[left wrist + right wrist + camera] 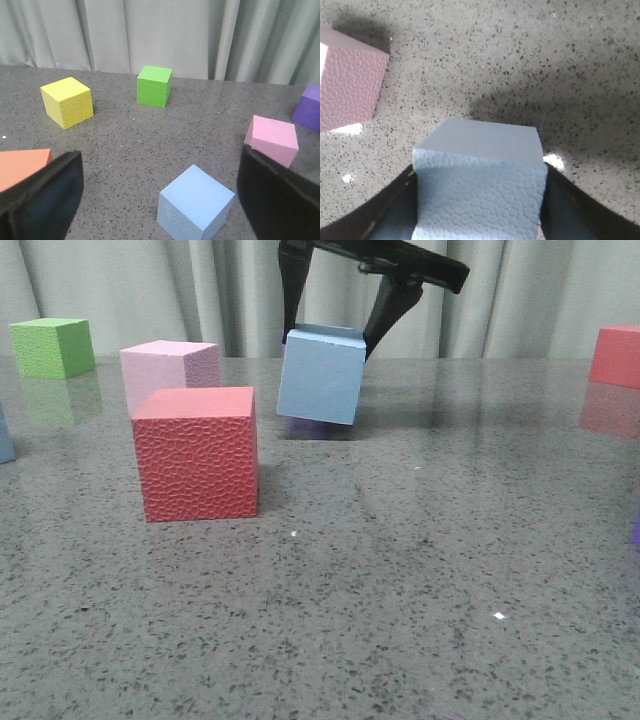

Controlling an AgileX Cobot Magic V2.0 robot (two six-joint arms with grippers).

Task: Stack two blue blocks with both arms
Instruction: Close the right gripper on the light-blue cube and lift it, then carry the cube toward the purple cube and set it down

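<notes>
A: Blue blocks first: where are they?

B: One blue block is clamped in the right gripper, lifted clear of the counter and slightly tilted. The second blue block sits on the counter ahead of and well below the left gripper's spread fingers, which are not touching it.

A: How should the step go?

B: My judgement: level the held cube, bring it squarely above the resting one, lower slowly, and let go only once the faces meet. The left gripper could steady the lower cube.

A: Anything in the way?

B: The pink cube stands well beyond and below the left gripper's right finger, and an orange-red cube sits well beyond and below the left finger. The purple cube, green cube and yellow cube lie farther ahead. The red cube is near the held block's route
</notes>
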